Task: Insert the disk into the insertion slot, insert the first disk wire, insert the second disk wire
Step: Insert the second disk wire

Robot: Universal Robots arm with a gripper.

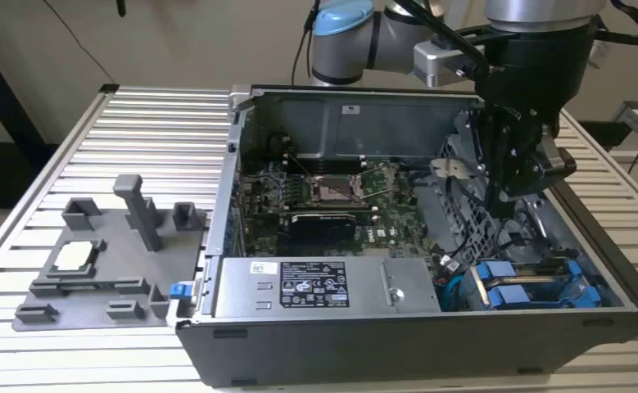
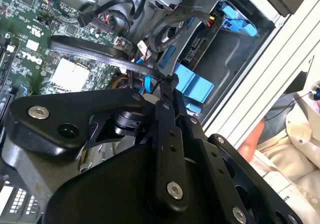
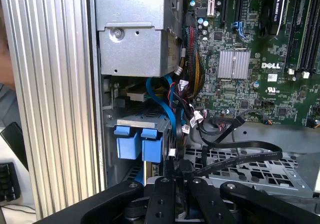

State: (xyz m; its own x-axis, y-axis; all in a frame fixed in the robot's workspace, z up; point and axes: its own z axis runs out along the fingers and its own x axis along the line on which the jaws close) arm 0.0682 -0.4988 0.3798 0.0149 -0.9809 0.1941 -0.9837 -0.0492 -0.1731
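With my gripper (image 2: pixel 169 79) pinched narrow on a black cable connector (image 3: pixel 171 160) just above the disk (image 3: pixel 139 143), already seated with its blue carrier in the insertion slot (image 3: pixel 131 120), I'd judge squaring the plug to its port matters most.

One open computer case (image 1: pixel 406 327), one grey power-supply box (image 1: pixel 324 286), one grey fixture tray (image 1: pixel 106 270) — and two blue carrier tabs (image 3: pixel 139 143).
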